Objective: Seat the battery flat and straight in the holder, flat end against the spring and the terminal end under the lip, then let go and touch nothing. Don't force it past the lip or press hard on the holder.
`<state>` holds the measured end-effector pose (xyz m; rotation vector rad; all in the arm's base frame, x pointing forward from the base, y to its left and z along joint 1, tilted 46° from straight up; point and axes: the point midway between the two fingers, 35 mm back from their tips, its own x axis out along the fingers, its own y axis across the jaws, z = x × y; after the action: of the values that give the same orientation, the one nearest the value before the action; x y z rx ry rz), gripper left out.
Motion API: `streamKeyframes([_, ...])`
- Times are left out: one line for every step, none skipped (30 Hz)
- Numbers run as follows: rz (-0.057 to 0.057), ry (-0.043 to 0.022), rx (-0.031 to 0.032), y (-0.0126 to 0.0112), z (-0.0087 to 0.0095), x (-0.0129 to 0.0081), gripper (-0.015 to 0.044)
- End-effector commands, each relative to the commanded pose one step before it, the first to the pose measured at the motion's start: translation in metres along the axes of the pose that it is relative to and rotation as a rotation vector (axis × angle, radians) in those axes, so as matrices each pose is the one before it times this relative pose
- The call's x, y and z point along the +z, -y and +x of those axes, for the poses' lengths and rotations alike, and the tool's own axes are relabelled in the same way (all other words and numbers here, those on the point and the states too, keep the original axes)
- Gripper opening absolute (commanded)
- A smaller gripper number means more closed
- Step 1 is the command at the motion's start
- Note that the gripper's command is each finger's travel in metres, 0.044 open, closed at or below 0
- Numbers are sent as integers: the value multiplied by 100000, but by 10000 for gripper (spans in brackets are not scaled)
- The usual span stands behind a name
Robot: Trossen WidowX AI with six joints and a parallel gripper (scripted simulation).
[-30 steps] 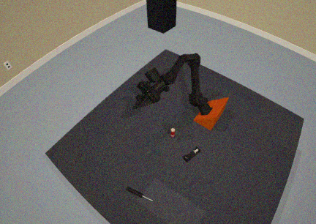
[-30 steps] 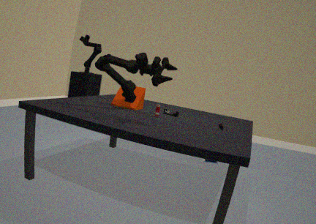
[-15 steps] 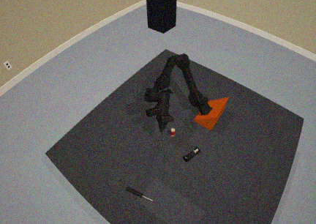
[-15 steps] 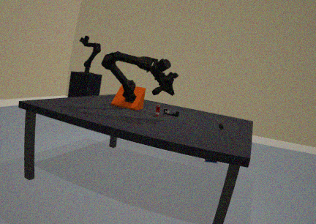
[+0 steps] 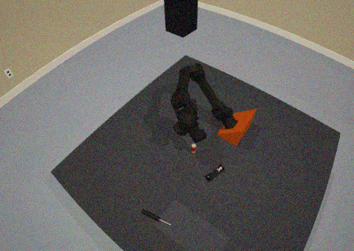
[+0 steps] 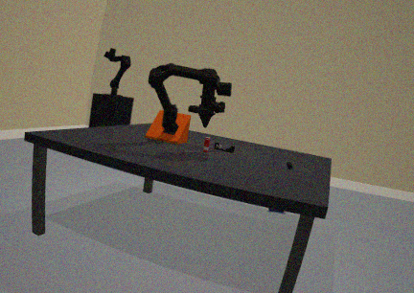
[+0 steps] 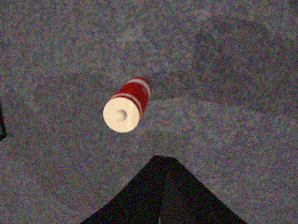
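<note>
the battery (image 5: 193,148) is a short red cylinder with pale bands and a cream-coloured end cap that has a small dimple at its centre; it stands upright on the dark table (image 6: 268,179), cap up. in the wrist view it (image 7: 125,106) shows mostly that round pale cap, with the red-and-pale side foreshortened behind it. the holder (image 5: 215,173), a small black tray with a pale bit at one end, lies on the table near the battery but apart from it, with nothing in it. the gripper (image 6: 205,123) hangs point-down above the table, just beside and above the battery, not touching it, its fingers pressed together into one dark wedge, pinching nothing. the arm rises from an orange base (image 5: 238,126). a screwdriver (image 5: 156,217) lies well apart, near the table's front edge.
</note>
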<state>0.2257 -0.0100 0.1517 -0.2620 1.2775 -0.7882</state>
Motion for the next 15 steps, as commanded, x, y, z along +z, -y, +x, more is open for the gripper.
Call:
streamKeyframes([-3153, 503, -8807, 952, -801, 114, 0])
streamKeyframes([0, 0, 0, 0, 0, 0, 0])
streamKeyframes([0, 0, 0, 0, 0, 0, 0])
streamKeyframes([0, 0, 0, 0, 0, 0, 0])
streamKeyframes([-5, -10, 42, -15, 121, 13, 0])
streamKeyframes([-12, -27, 119, -41, 363, 38, 0])
streamKeyframes([-14, -32, 173, -58, 605, 57, 0])
streamKeyframes([-8, -19, 166, -52, 739, 58, 0])
streamKeyframes([1, 0, 115, -33, 738, 44, 0])
streamKeyframes([9, 17, 64, -13, 736, 30, 0])
streamKeyframes([16, 32, 11, 5, 733, 14, 0])
streamKeyframes([23, 43, -41, 23, 730, -2, 0])
streamKeyframes([28, 53, -94, 41, 726, -19, 0])
streamKeyframes([33, 60, -147, 57, 721, -36, 0])
streamKeyframes([37, 64, -201, 73, 715, -54, 0])
